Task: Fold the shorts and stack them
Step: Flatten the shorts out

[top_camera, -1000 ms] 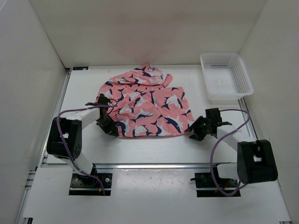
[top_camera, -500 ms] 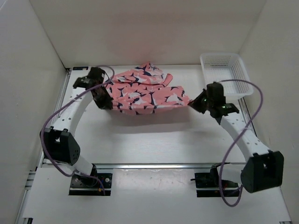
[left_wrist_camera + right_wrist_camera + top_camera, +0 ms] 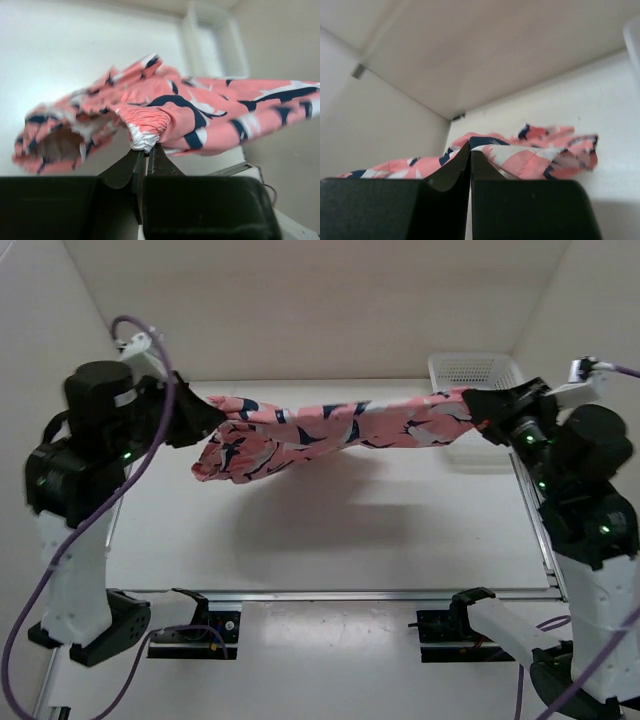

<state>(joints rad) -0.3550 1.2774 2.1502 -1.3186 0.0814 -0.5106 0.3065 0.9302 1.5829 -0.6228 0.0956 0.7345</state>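
The coral-pink shorts [image 3: 330, 427] with navy-and-white shark shapes hang in the air, stretched taut between both grippers high above the table. My left gripper [image 3: 207, 412] is shut on their left end, at the gathered white-trimmed waistband [image 3: 145, 136]. My right gripper [image 3: 473, 405] is shut on their right end, the fabric [image 3: 530, 155] spreading from its tips. A loose bunch of cloth droops below the left end [image 3: 235, 455].
A white plastic mesh basket [image 3: 470, 370] stands at the back right of the table, partly behind the shorts and the right arm; it shows in the left wrist view [image 3: 215, 45] too. White walls [image 3: 60, 330] close in the left, back and right sides.
Both arms have risen steeply from table level and lifted the shorts off the table. The fabric went from spread flat to stretched in the air between the grippers.
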